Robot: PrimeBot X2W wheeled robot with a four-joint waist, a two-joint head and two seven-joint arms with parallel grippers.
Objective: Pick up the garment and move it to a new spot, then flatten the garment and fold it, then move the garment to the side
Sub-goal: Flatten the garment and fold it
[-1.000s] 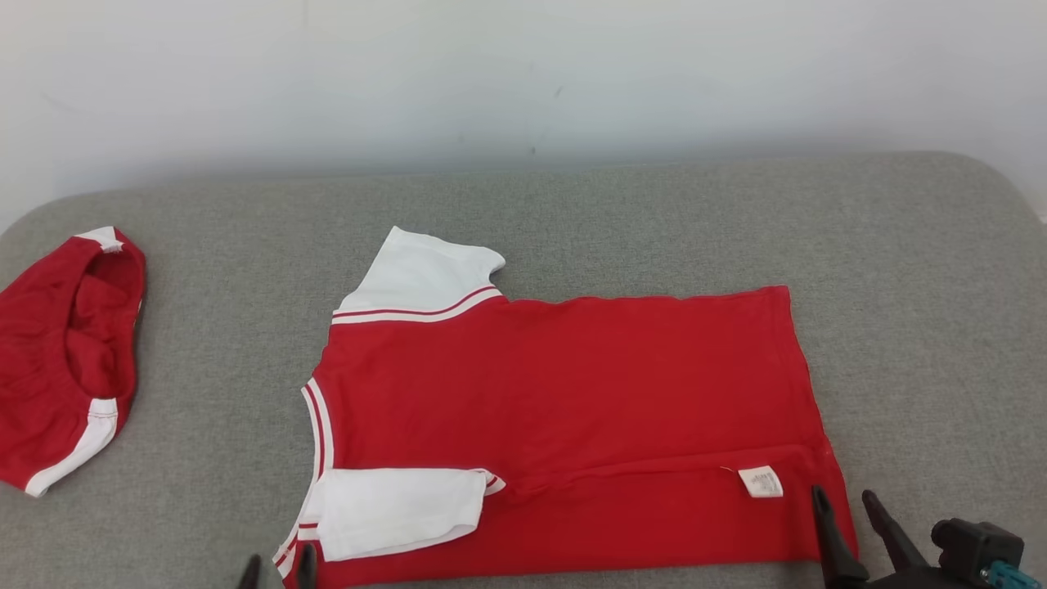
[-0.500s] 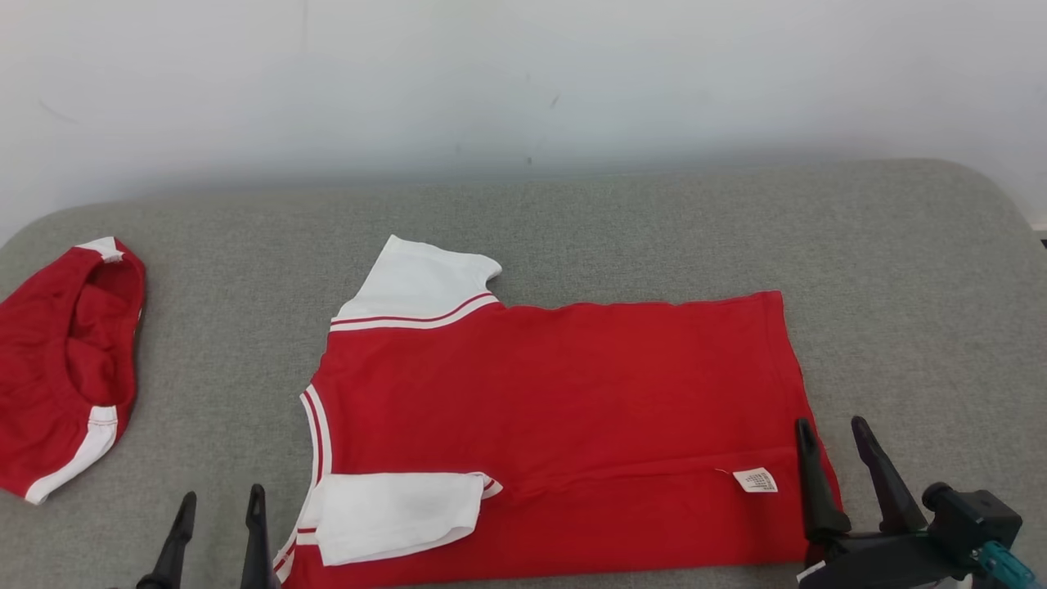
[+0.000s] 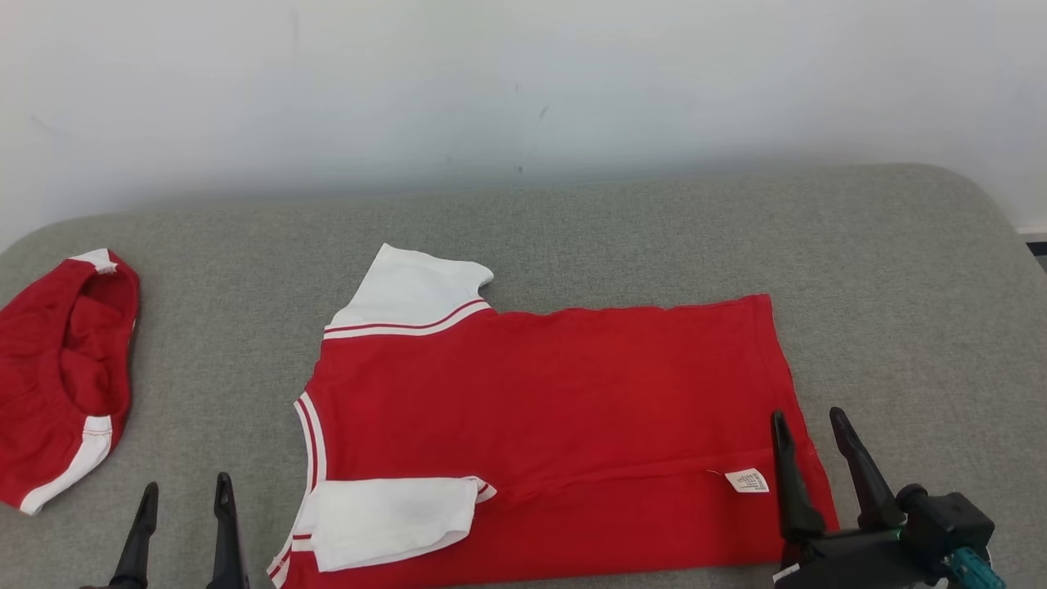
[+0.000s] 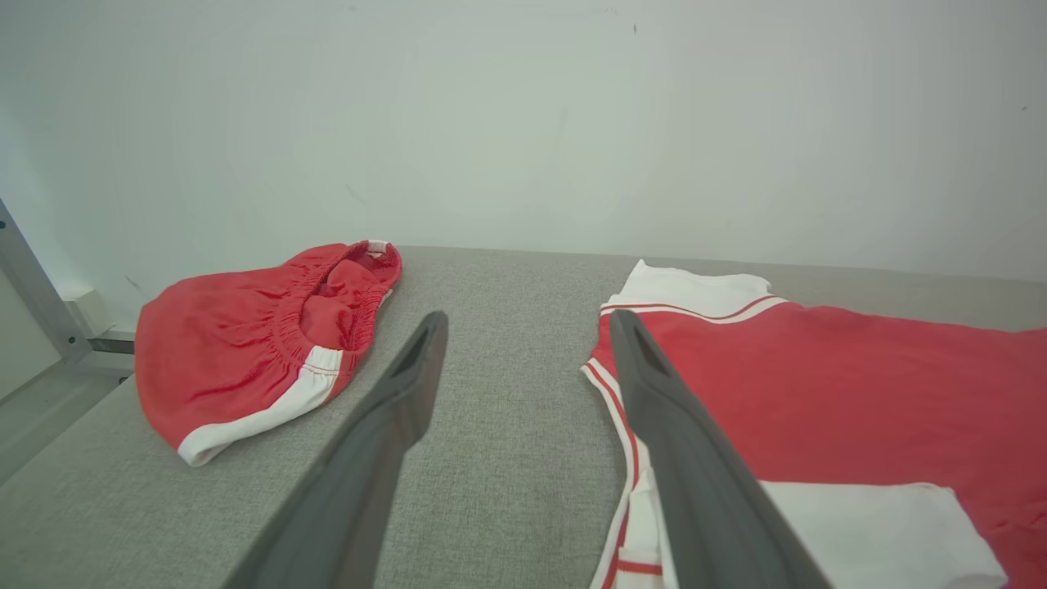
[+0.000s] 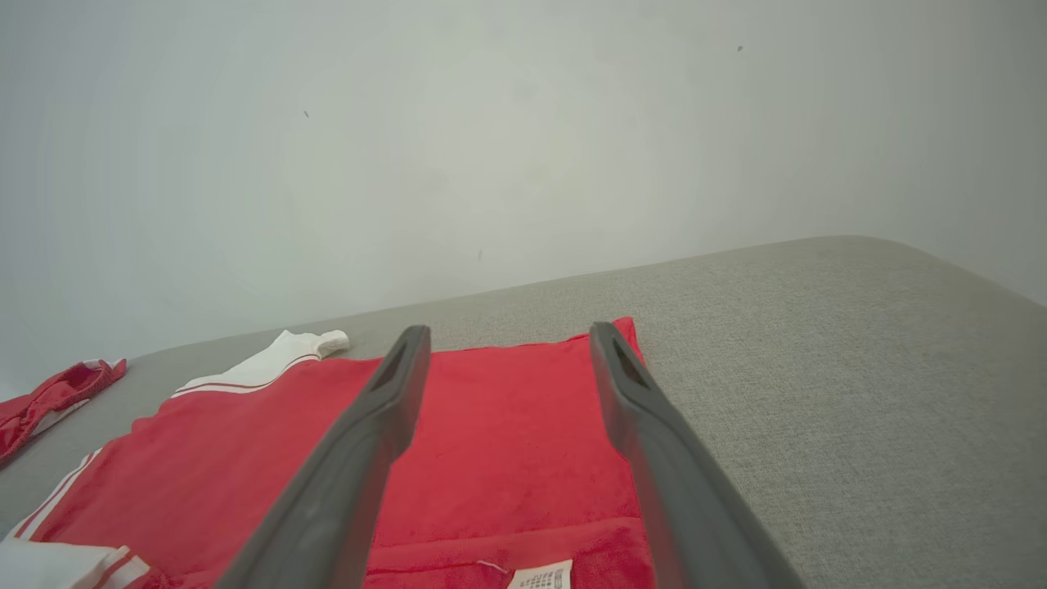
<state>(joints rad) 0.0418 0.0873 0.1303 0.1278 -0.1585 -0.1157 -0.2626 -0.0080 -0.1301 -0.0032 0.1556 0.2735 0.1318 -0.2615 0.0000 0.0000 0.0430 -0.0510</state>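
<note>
The garment (image 3: pixel 556 401), a red shirt with white sleeves and striped trim, lies flat on the grey table (image 3: pixel 622 237), collar to the left. Its near edge is folded over, so the near white sleeve (image 3: pixel 393 519) and a white label (image 3: pixel 747 480) lie on top. The far sleeve (image 3: pixel 413 294) sticks out at the back. My left gripper (image 3: pixel 184 489) stands open over bare table, left of the collar. My right gripper (image 3: pixel 808 415) stands open at the hem's near right corner. The wrist views show the garment (image 4: pixel 851 393) (image 5: pixel 507 433) beyond open, empty fingers (image 4: pixel 409 384) (image 5: pixel 622 384).
A second red garment with an elastic waist and white trim (image 3: pixel 61 376) lies bunched at the table's left end, also seen as the red bundle (image 4: pixel 253 327). A pale wall (image 3: pixel 523 82) rises behind the table. Bare grey surface lies behind and right of the shirt.
The left gripper has drawn left, away from the collar corner, and opened wider. The right gripper has shifted a little left and farther in. The head camera has tilted slightly.
</note>
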